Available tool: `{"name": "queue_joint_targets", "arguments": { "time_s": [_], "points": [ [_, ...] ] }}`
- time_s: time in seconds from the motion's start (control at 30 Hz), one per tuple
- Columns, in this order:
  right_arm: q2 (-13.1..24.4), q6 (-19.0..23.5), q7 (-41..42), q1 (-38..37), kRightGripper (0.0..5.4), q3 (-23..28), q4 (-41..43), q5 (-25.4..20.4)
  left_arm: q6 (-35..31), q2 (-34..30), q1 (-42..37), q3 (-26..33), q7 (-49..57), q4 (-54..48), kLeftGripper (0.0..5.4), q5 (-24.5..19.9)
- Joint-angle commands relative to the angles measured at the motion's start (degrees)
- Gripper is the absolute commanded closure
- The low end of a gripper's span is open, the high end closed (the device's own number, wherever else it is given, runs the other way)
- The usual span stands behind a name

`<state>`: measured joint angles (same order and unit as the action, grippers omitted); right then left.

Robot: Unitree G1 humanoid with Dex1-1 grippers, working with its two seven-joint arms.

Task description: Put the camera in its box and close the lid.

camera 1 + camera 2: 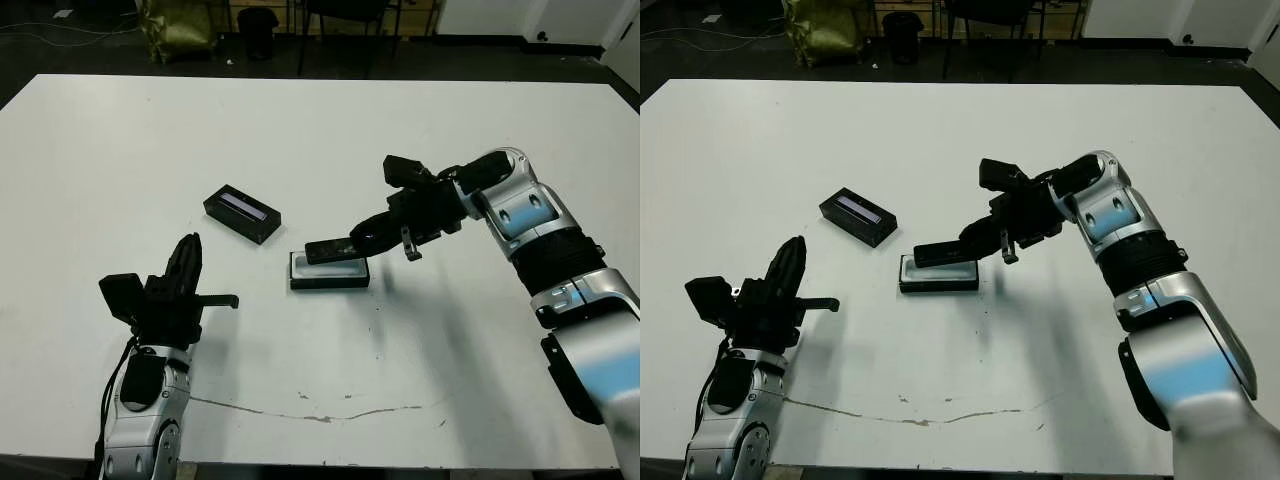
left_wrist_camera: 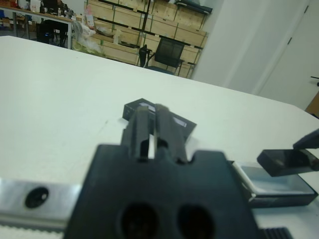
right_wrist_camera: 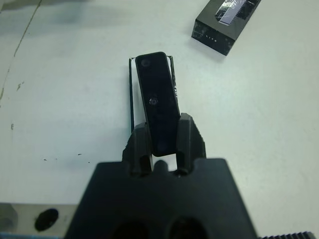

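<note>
The camera (image 1: 327, 249), a slim glossy black bar, is held by one end in my right gripper (image 1: 366, 238), which is shut on it. It hangs just above the box (image 1: 329, 276), a small black tray with white lining at the table's middle; in the right wrist view the camera (image 3: 158, 102) lines up lengthwise over the box (image 3: 132, 94). The lid (image 1: 241, 213), black with a pale grey strip, lies behind and left of the box. My left gripper (image 1: 186, 255) rests near the front left, fingers together, holding nothing.
A thin crack-like line (image 1: 330, 415) runs across the white table (image 1: 480, 130) near its front edge. Beyond the far edge are a dark floor, chair legs and a yellow bag (image 1: 178, 30).
</note>
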<state>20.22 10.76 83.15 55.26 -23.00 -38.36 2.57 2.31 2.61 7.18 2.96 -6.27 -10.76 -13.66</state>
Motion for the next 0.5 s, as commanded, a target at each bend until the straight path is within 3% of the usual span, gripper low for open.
{"name": "queue_joint_targets", "arguments": {
  "time_s": [0.03,0.33,0.5],
  "points": [
    [-0.2,-0.3,0.3,-1.0,5.39,-0.2,-0.6,0.0,-2.7,0.0,1.4,0.2,1.0,-0.6,5.4,-0.2],
    [-0.5,2.2,0.8,-0.8,5.39,-0.9,-0.6,0.5,-1.2,-0.3,1.3,0.5,-0.2,0.3,5.4,-0.8],
    [-0.2,1.1,-0.4,-1.6,5.39,-1.0,0.9,1.1,-1.8,-0.2,1.4,0.1,0.6,-0.1,5.4,0.1]
  ]
}}
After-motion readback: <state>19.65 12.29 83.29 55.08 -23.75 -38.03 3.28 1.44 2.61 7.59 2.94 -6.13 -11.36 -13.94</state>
